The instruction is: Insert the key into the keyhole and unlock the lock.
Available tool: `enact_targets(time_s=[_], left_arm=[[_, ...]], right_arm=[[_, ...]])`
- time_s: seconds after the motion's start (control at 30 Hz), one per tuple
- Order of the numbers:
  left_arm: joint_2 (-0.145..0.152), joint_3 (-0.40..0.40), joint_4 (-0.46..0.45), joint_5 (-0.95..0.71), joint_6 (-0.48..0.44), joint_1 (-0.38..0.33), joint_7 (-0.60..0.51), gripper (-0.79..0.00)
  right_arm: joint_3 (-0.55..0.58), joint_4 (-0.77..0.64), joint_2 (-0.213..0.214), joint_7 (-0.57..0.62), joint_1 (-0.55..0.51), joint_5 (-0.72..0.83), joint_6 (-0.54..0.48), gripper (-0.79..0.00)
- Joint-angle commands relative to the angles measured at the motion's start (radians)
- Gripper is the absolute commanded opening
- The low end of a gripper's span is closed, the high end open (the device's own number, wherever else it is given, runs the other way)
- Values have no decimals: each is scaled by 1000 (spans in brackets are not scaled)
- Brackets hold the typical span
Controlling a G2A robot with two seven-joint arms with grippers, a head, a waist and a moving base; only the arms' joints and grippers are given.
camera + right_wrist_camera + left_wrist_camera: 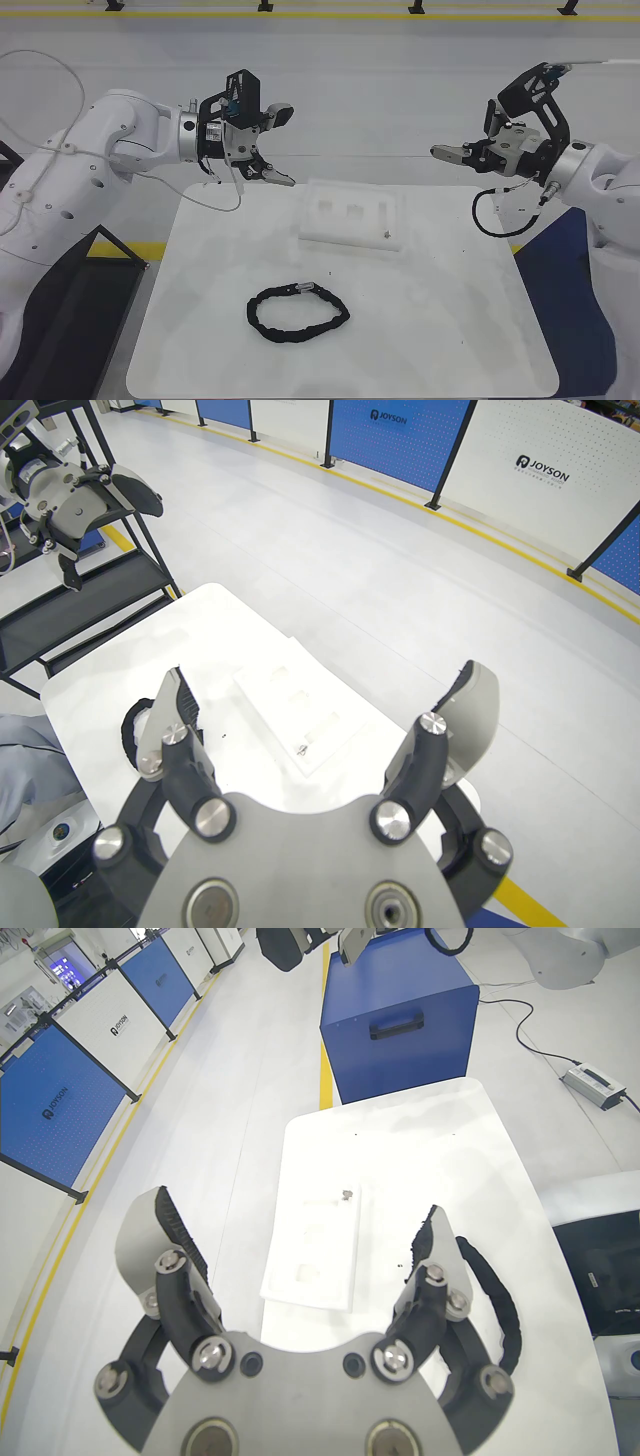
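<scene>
While both arms' jaws gaped wide and empty, the key (386, 234) lay in the white tray (320, 236) beyond the chain lock (298, 313); so small and flat, it might slip when pinched.

We've got bare tabletop (450, 330) on every side of the lock (255, 312), room to come down anywhere around it; just the foam tray (352, 215) sits beyond, well apart.
</scene>
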Motion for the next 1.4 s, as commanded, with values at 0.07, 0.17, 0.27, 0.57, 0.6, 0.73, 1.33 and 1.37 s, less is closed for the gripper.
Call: enact_targets(time_s=[0.07,0.17,0.27,0.57,0.6,0.73,1.33,1.37], left_arm=[[0,0,0,0,0,0,0,0],[0,0,0,0,0,0,0,0],[0,0,0,0,0,0,0,0],[0,0,0,0,0,0,0,0],[0,0,0,0,0,0,0,0],[0,0,0,0,0,0,0,0],[0,0,0,0,0,0,0,0],[0,0,0,0,0,0,0,0]], right_arm=[[0,0,0,0,0,0,0,0],[0,0,0,0,0,0,0,0],[0,0,0,0,0,0,0,0],[0,0,0,0,0,0,0,0],[0,0,0,0,0,0,0,0],[0,0,0,0,0,0,0,0],[-140,272,-9,-65,-11,-163,155,0],[-159,287,-11,-66,-5,-179,169,0]])
